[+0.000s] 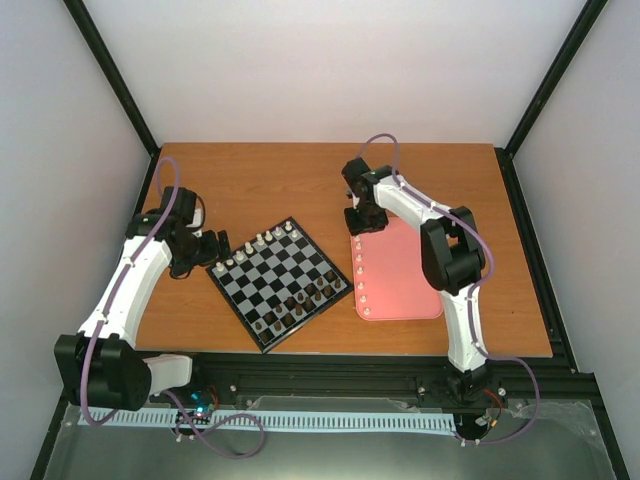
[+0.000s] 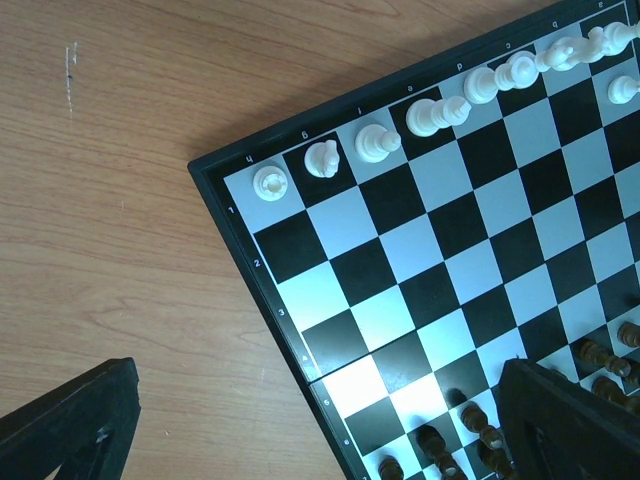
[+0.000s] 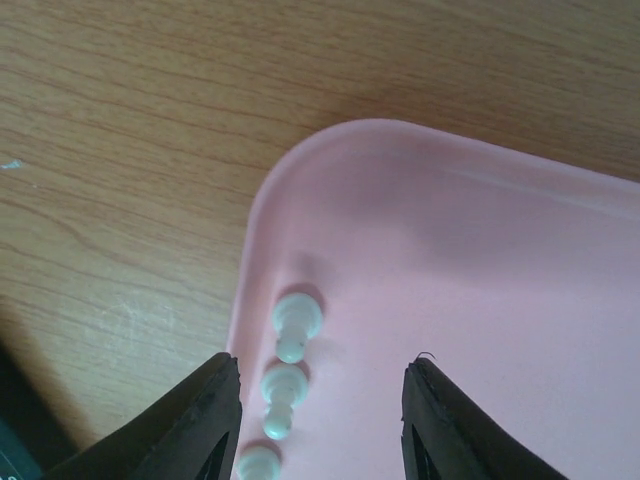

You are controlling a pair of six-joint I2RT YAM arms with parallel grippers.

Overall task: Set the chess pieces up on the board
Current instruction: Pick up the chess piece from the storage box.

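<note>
Pink tray point(image 3: 480, 250) under right pincer point(image 3: 320, 388), partly open, empty, over chess pieces point(image 3: 297, 320); left pincer point(image 2: 320, 430) wide, empty.

Wood grain, gloss and matt plastic across your workspace

Your table point(image 1: 300, 180) has a warm wood-grain top, smooth with a faint sheen, and the right wrist view shows a few fine pale scuffs. Your board point(image 2: 430, 300) is glossy: its silver-grey checks throw back glare, and the thin black rim is smooth. The chess pieces point(image 2: 378, 142) are smooth cream-white plastic with a soft shine. The dark brown pieces point(image 2: 432, 440) may be polished too, though they are too small for you to be sure. The pink tray point(image 3: 480, 260) is smooth matt plastic. The fingers point(image 3: 200, 420) of your right gripper point(image 3: 320, 415) are matt black.
</note>
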